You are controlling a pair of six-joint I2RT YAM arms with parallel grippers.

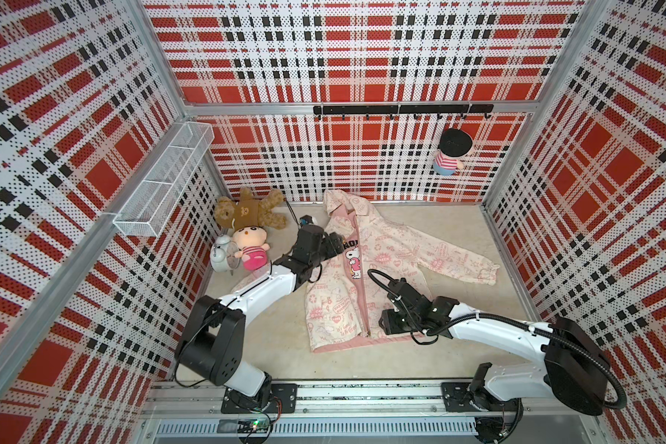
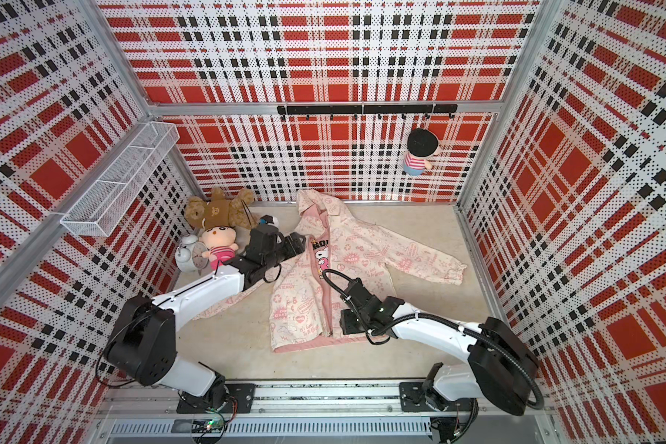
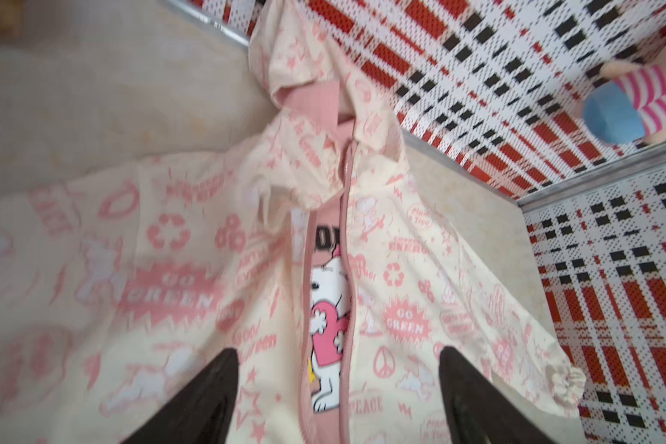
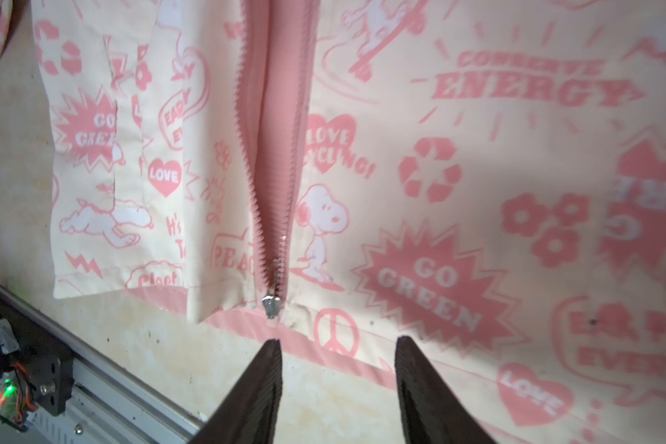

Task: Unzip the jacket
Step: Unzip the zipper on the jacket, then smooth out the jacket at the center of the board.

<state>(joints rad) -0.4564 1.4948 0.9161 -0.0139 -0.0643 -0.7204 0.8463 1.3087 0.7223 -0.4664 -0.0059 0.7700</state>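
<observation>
Soft, light jacket (image 1: 393,246) likely bunches; pinch the zipper pull (image 4: 272,303) at six o'clock. Left end effector (image 3: 337,351) and right end effector (image 4: 337,340) gape empty.

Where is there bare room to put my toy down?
Bare table lies between the jacket and the front rail, and past its sleeve toward the side wall. The corner with the teddy bear, doll and alarm clock is crowded.
</observation>
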